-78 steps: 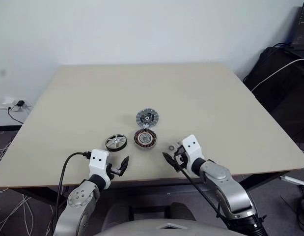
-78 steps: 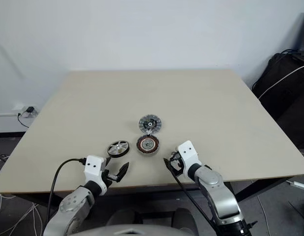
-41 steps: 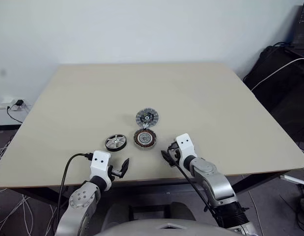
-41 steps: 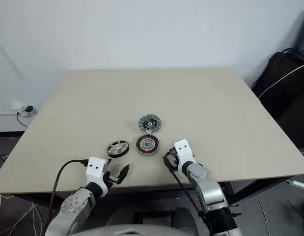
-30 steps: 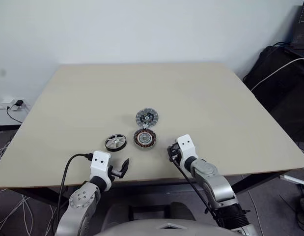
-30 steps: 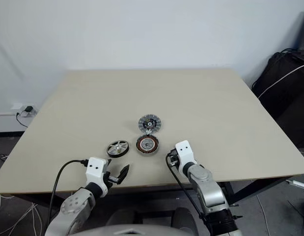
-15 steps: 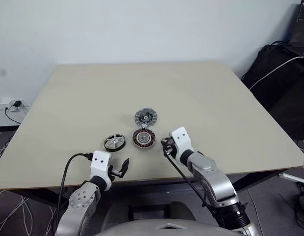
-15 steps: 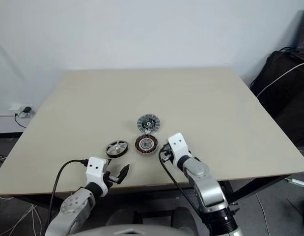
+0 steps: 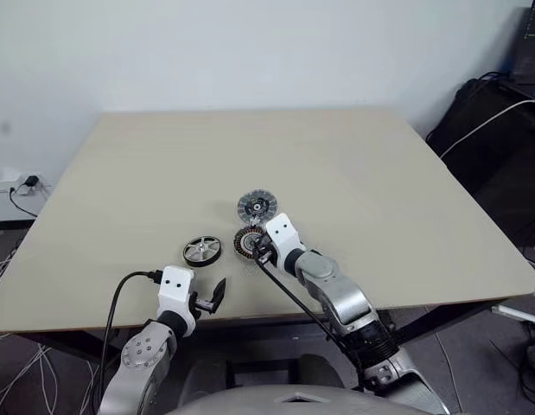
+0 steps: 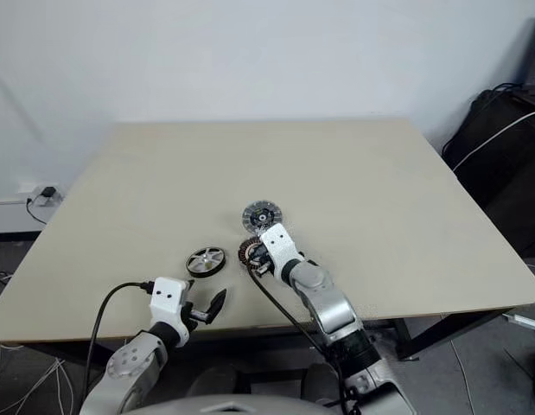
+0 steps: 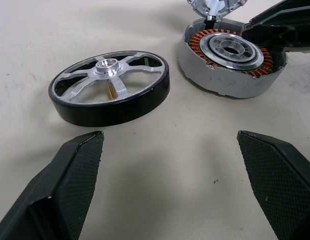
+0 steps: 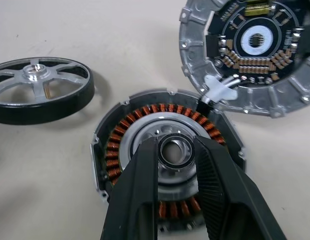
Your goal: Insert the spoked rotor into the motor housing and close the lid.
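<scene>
The spoked rotor lies flat on the table, silver spokes inside a dark rim. Just right of it sits the motor housing, its copper windings ringing a silver centre. The lid lies open behind the housing, touching its far edge, circuit face up. My right gripper hovers over the housing's centre, shut on a small metal ring. My left gripper stands open near the table's front edge, just short of the rotor, with nothing between its fingers.
Black bags and cables lie on the floor past the table's right edge. A wall socket with a plug is low on the left. A black cable loops from my left wrist.
My right gripper has swung left from the table's front right to above the housing, carrying the small ring that first lay on the table. The left gripper stayed put.
</scene>
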